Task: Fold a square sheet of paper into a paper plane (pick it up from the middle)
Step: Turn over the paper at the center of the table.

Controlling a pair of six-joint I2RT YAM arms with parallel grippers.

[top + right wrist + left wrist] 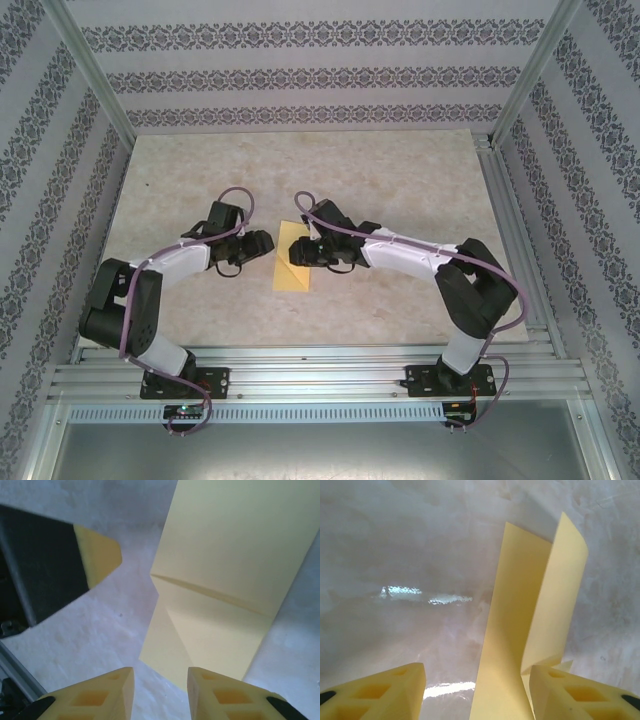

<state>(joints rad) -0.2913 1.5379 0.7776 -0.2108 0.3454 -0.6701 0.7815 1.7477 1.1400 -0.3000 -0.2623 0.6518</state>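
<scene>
Both the left gripper (476, 672) and right gripper (160, 672) have jaws open, holding nothing; the light, floppy paper (290, 275) lies between them on the worktop (400, 180), probably best pinched at its crease.

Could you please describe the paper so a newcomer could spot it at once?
On the beige table, look at the middle, between the left gripper and the right gripper. The sheet of paper lies there: thin, creased, yellow-orange, unlike the black-and-white arms.
</scene>
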